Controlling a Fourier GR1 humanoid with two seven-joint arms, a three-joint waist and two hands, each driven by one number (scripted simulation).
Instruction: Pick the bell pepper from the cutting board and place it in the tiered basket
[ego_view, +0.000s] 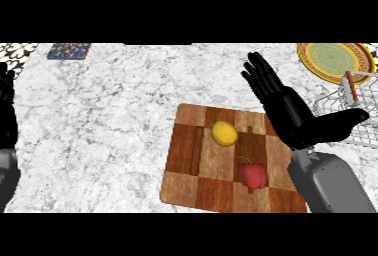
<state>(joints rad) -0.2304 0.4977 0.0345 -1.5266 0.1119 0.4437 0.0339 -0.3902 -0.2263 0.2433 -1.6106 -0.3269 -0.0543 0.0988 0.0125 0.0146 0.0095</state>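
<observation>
Basket (341, 102) contents hidden; bell pepper (252, 175) seemingly lies on cutting board (214, 192)

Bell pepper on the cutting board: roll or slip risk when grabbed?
The bell pepper lies on its side, so a nudge may roll it. Its skin looks glossy, likely slippery. The lemon sits apart, so contact seems unlikely.

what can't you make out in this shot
Head view only:
- Basket: cut off by the right edge and partly behind the right hand; its tiers can't be told.
- Left hand: mostly cut off by the left edge.
- Board: right strip hidden under the right forearm.
- Plate: clipped at the top right.
- Patterned item, top left: too small to identify.
</observation>
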